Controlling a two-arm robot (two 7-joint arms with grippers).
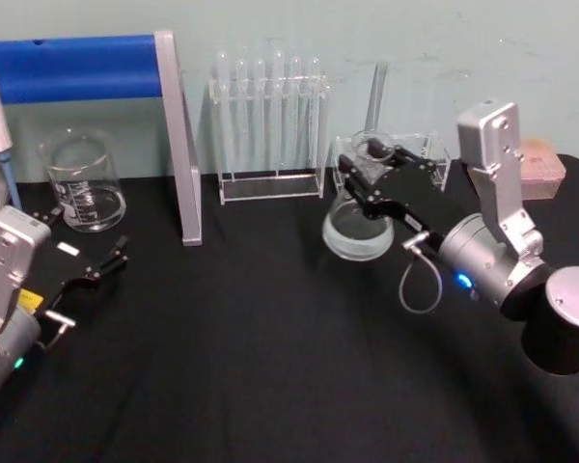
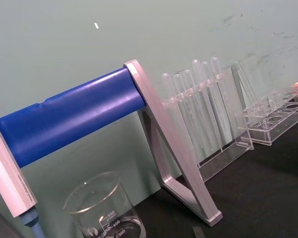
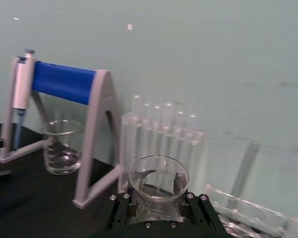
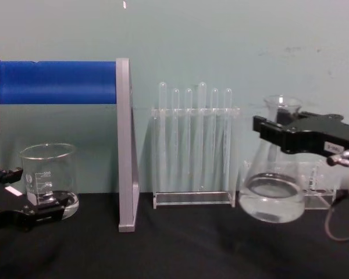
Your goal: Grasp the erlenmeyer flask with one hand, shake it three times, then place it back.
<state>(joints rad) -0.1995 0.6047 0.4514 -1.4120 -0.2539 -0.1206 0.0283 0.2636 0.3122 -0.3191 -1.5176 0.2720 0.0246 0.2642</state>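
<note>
We clamp our right hand (image 4: pixel 277 130) on the erlenmeyer flask (image 4: pixel 272 195) at its neck; its wide base hangs tilted below, off the bench (image 1: pixel 270 338). Our left hand (image 1: pixel 87 287) rests spread.

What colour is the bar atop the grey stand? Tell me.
The cylindrical bar is blue, clearest in the chest view.

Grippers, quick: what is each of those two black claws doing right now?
Left gripper: open, holding nothing.
Right gripper: closed on the erlenmeyer flask, at its neck.
</note>
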